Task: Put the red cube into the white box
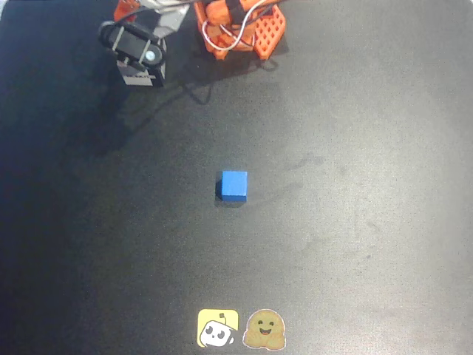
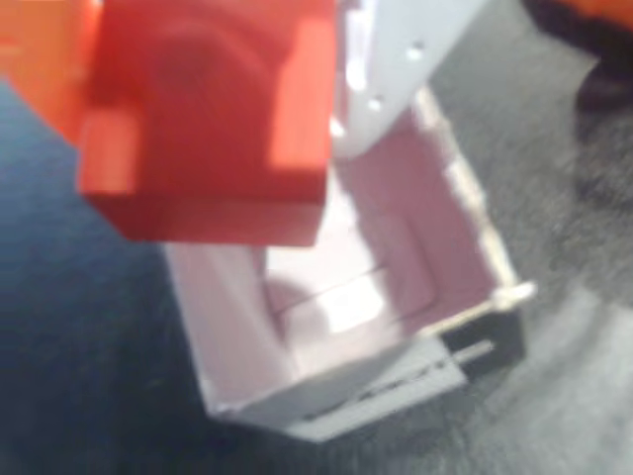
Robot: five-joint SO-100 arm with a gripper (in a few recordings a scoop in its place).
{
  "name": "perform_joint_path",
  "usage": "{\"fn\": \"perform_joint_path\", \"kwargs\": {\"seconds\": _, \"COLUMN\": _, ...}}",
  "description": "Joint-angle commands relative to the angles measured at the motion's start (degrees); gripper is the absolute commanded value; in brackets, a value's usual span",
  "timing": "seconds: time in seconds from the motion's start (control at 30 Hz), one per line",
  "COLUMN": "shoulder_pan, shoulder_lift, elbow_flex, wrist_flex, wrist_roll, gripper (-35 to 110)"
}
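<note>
Black mat (image 1: 355,222), blue cube (image 1: 234,185) mid-table overhead. Wrist view: my claw (image 2: 326,148) grips red cube (image 2: 208,119) above white box (image 2: 396,346).

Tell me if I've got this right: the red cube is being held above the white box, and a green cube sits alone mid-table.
Not quite. The cube sitting alone mid-table is blue, not green: the overhead view shows the blue cube. The rest stands: in the wrist view the red cube is above the open white box.
</note>
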Motion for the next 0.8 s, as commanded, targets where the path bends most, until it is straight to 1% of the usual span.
{"fn": "perform_joint_path", "kwargs": {"seconds": 0.0, "shoulder_pan": 0.8, "shoulder_lift": -1.1, "elbow_flex": -0.1, "wrist_flex": -1.5, "wrist_roll": -0.9, "gripper": 11}}
{"fn": "perform_joint_path", "kwargs": {"seconds": 0.1, "shoulder_pan": 0.8, "shoulder_lift": 1.2, "elbow_flex": 2.2, "wrist_flex": -3.9, "wrist_roll": -2.3, "gripper": 12}}
{"fn": "perform_joint_path", "kwargs": {"seconds": 0.33, "shoulder_pan": 1.6, "shoulder_lift": 8.0, "elbow_flex": 4.3, "wrist_flex": -4.6, "wrist_roll": -2.2, "gripper": 12}}
{"fn": "perform_joint_path", "kwargs": {"seconds": 0.5, "shoulder_pan": 1.7, "shoulder_lift": 16.3, "elbow_flex": 7.7, "wrist_flex": -6.0, "wrist_roll": -3.0, "gripper": 12}}
{"fn": "perform_joint_path", "kwargs": {"seconds": 0.53, "shoulder_pan": 1.6, "shoulder_lift": 19.2, "elbow_flex": 9.4, "wrist_flex": -5.5, "wrist_roll": -1.6, "gripper": 11}}
{"fn": "perform_joint_path", "kwargs": {"seconds": 0.63, "shoulder_pan": 0.9, "shoulder_lift": 19.6, "elbow_flex": 12.0, "wrist_flex": -5.8, "wrist_roll": 1.9, "gripper": 4}}
{"fn": "perform_joint_path", "kwargs": {"seconds": 0.67, "shoulder_pan": -0.8, "shoulder_lift": 19.5, "elbow_flex": 12.0, "wrist_flex": -5.7, "wrist_roll": 2.8, "gripper": 3}}
{"fn": "perform_joint_path", "kwargs": {"seconds": 0.77, "shoulder_pan": -2.1, "shoulder_lift": 19.4, "elbow_flex": 12.3, "wrist_flex": -5.8, "wrist_roll": 2.9, "gripper": 0}}
